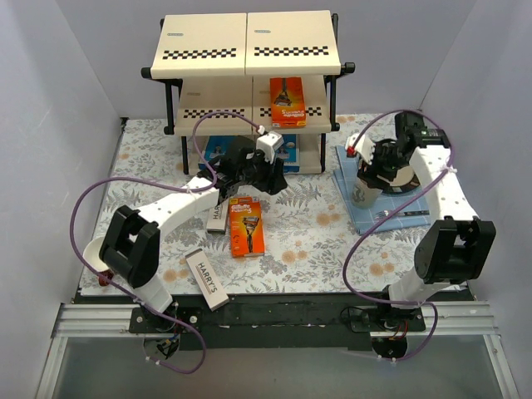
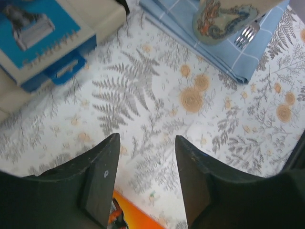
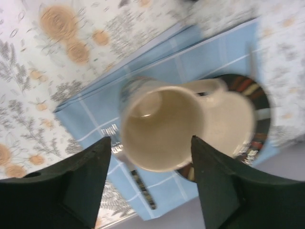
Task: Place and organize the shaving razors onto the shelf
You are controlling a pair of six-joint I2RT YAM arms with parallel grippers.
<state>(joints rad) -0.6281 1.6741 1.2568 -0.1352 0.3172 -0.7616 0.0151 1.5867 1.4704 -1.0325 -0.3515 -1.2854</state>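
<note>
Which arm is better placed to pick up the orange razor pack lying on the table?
Left. The left gripper is open, right next to the orange pack. The right gripper is open over the mug on the blue cloth, farther from that pack.

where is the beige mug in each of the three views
Top external: the mug stands right of centre, under the right arm's wrist.
Left wrist: at the top edge, right of centre; only part of its patterned side shows.
Right wrist: in the middle of the picture, seen from above, rim up.
Shared landmark: the blue checked cloth under the mug.
</note>
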